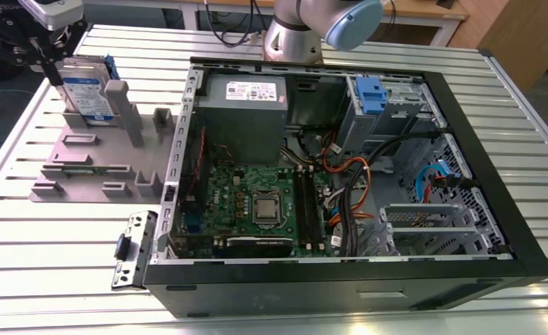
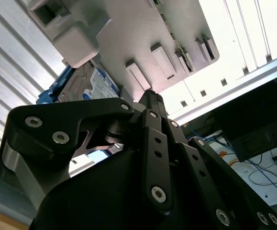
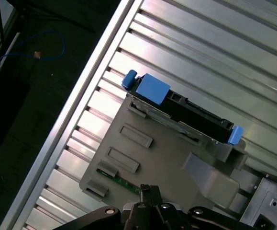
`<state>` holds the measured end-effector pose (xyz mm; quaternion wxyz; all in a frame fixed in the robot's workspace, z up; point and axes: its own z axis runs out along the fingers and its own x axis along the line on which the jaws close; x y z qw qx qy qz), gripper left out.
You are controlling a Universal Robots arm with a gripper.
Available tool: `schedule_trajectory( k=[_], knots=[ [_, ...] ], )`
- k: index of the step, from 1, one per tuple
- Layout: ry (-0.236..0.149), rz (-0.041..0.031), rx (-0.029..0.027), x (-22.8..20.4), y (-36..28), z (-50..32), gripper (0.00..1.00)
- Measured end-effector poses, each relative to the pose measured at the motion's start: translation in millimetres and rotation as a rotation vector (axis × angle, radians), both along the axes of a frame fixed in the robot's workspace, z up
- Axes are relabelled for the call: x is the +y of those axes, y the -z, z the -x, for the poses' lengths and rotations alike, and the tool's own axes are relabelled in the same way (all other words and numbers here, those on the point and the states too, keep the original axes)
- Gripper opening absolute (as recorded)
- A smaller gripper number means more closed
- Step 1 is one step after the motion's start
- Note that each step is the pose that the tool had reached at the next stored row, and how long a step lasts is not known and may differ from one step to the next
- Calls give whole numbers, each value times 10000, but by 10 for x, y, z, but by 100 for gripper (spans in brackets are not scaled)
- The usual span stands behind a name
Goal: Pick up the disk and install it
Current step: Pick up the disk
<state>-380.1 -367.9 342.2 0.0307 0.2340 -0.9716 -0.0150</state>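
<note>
The disk (image 1: 89,94) stands on edge in a slot of the grey fixture (image 1: 83,164), on the table at the exterior view's left. Its white-and-blue label faces the camera and a blue bracket frames it. My gripper (image 1: 55,77) hangs just beside and slightly above the disk, toward the exterior view's left, apart from it. In the first wrist view the disk (image 3: 195,120) shows its dark top edge between blue bracket ends. The gripper (image 3: 148,192) is over the fixture (image 3: 152,158) with its fingertips together and nothing between them. The second wrist view shows the disk's label (image 2: 100,84) past the gripper (image 2: 151,96).
An open computer case (image 1: 497,209) lies on the slatted metal table (image 1: 31,279). Inside are a grey power supply (image 1: 246,94), a motherboard (image 1: 255,202), cables and a drive cage with a blue latch (image 1: 371,94). A loose metal bracket (image 1: 134,248) lies beside the case. The arm's base (image 1: 297,35) stands behind.
</note>
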Motion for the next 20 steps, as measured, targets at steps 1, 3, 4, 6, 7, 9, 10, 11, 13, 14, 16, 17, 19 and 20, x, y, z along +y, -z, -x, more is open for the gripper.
schedule_trajectory(
  k=[1, 3, 4, 6, 7, 9, 10, 11, 13, 14, 16, 17, 19, 20],
  knots=[
    [-5, 0, 0, 0, 0, 0, 10],
    [-15, 0, 0, 0, 0, 0, 10],
    [-19, 0, -1, 0, 0, 0, 10],
    [-30, 0, 0, 0, 0, 0, 10],
    [-36, 0, 0, 0, 0, 0, 10],
    [-47, 0, 0, 0, 0, 0, 10],
    [-53, 0, 0, 0, 0, 0, 10],
    [-59, 0, 0, 0, 0, 0, 10],
    [-69, 0, 0, 0, 0, 0, 10],
    [-75, 0, 0, 0, 0, 0, 10],
    [-85, 0, 0, 0, 0, 0, 10],
    [-91, 0, -1, 0, 0, 0, 10],
    [-102, 0, 0, 0, 0, 0, 10],
    [-120, 0, 0, 0, 0, 0, 10]
  ],
)
